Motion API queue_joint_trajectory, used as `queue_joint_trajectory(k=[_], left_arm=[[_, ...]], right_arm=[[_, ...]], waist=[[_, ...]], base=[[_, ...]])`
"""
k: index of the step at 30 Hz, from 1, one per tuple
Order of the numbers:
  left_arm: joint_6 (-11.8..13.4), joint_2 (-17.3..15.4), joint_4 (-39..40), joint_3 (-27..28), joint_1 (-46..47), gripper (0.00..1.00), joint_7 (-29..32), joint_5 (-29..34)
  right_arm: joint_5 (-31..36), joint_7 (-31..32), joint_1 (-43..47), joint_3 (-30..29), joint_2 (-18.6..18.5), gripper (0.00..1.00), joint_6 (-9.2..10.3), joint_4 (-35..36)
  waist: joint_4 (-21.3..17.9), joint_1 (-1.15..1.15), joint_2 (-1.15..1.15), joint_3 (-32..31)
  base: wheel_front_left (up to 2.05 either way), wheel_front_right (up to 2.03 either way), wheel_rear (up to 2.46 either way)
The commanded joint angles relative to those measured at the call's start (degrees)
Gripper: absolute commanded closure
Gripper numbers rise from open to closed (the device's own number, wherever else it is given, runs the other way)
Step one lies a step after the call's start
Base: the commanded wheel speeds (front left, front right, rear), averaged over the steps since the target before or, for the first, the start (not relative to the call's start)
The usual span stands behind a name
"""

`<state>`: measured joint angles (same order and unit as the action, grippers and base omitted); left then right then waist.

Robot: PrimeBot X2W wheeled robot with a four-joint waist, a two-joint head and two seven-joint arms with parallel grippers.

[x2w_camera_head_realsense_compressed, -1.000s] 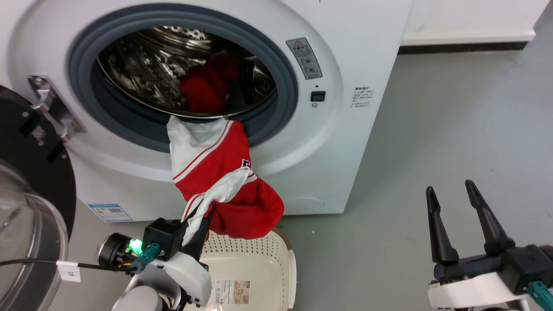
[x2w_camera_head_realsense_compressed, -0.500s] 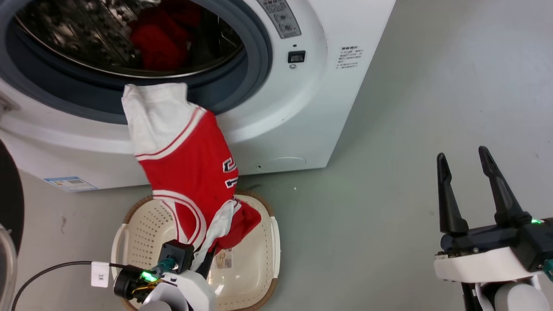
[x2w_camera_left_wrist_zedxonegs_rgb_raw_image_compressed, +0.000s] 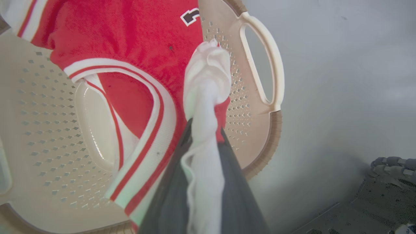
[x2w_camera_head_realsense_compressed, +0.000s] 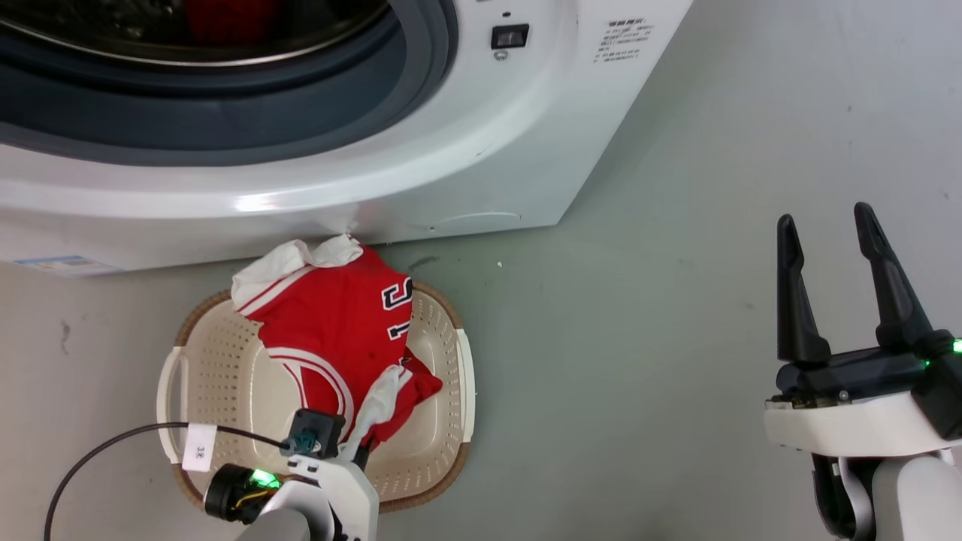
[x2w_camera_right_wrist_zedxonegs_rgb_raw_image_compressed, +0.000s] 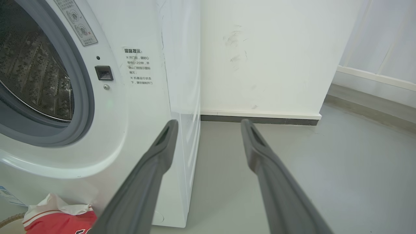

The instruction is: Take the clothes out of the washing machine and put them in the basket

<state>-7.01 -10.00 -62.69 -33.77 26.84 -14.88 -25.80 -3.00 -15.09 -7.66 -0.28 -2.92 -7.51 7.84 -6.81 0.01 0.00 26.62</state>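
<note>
The jersey [x2w_camera_head_realsense_compressed: 338, 323] is soft knit cloth, matt red with a fine mesh grain, and its white trim [x2w_camera_left_wrist_zedxonegs_rgb_raw_image_compressed: 208, 74] is ribbed and crumpled. The basket [x2w_camera_head_realsense_compressed: 210, 376] is smooth cream plastic with a slight sheen, pierced by small holes, and its brown rim [x2w_camera_left_wrist_zedxonegs_rgb_raw_image_compressed: 265, 152] has a ridged, woven-looking texture. The washing machine [x2w_camera_head_realsense_compressed: 466, 173] has a glossy white shell that catches the light. Its door ring [x2w_camera_head_realsense_compressed: 225, 128] is dull grey rubber, and the drum [x2w_camera_right_wrist_zedxonegs_rgb_raw_image_compressed: 35, 78] is bright perforated steel. The fingers [x2w_camera_head_realsense_compressed: 794, 300] of the right gripper [x2w_camera_head_realsense_compressed: 824, 213] are dark, matt and smooth. The floor [x2w_camera_head_realsense_compressed: 639, 338] is flat grey, faintly scuffed, with a low sheen.
</note>
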Motion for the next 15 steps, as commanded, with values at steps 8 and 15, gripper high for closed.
queue_joint_trajectory(k=[8,15], left_arm=[[-0.3,1.0,-7.8,0.9,6.8,1.00,1.0,-2.3],[0.2,1.3,-10.2,1.2,11.7,1.00,4.2,-3.1]], right_arm=[[-0.5,-0.1,-3.6,-0.8,0.1,0.00,0.04,1.0],[-0.9,-0.1,-6.0,-2.1,0.1,0.00,0.04,2.0]], waist=[[-0.7,-0.01,0.00,7.5],[-0.7,-0.01,0.00,13.4]], base=[[0.00,0.00,0.00],[0.00,0.00,0.00]])
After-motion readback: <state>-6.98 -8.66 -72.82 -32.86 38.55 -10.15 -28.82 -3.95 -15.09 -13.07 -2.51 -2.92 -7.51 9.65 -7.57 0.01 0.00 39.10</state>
